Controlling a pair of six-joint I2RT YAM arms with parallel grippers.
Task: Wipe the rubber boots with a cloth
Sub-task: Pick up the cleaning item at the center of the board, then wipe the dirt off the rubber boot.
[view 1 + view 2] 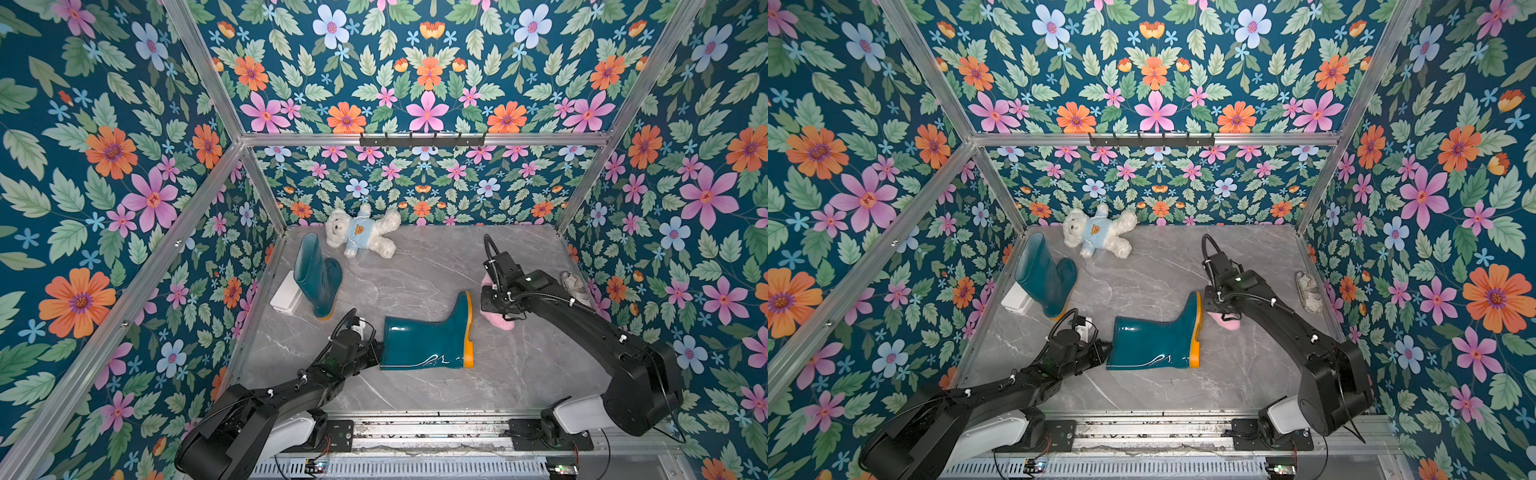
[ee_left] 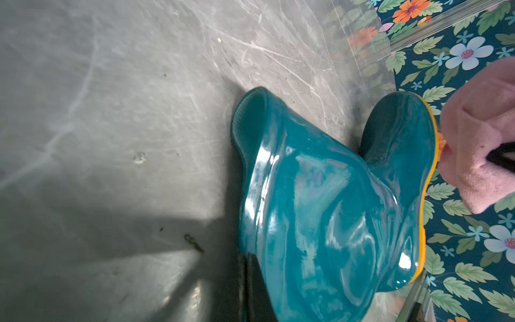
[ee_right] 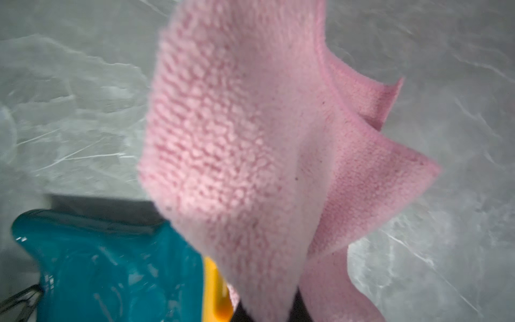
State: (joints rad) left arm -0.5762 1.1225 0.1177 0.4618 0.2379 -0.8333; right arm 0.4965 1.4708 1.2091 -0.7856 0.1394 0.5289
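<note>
In both top views the grey marble desk (image 1: 415, 395) is shut in by flowered walls (image 1: 415, 183) on the left, back and right, with a metal rail (image 1: 428, 428) along the front. We find open room mid-desk toward the back, and in the strip in front of the lying boot (image 1: 424, 343). That boot lies on its side near the middle front. Its long axis runs across the desk, with the cuff at the left end effector (image 1: 378, 351), the orange sole facing right and the toe pointing at the back wall. The right end effector (image 1: 498, 314) hangs just beyond the sole, with the pink cloth (image 1: 503, 323) under it. The other boot (image 1: 1044, 278) is by the left wall, seemingly upright on its sole, touching a white box (image 1: 1016, 300). A teddy bear (image 1: 1096, 235) lies at the back wall, and a grey shoe-like thing (image 1: 1308, 291) lies against the right wall.

In the left wrist view, we see the left end effector (image 2: 246, 287) pressed together on the cuff's rim. The shaft stretches away to the sole, and beyond it a dark finger pinches the cloth (image 2: 479, 133).

In the right wrist view, the cloth (image 3: 237, 139) hangs bunched, clamped from above, between the dark tips that hold it. The boot's toe (image 3: 111, 264) sits beside it. We cannot tell whether they touch. Bare desk surrounds both.
</note>
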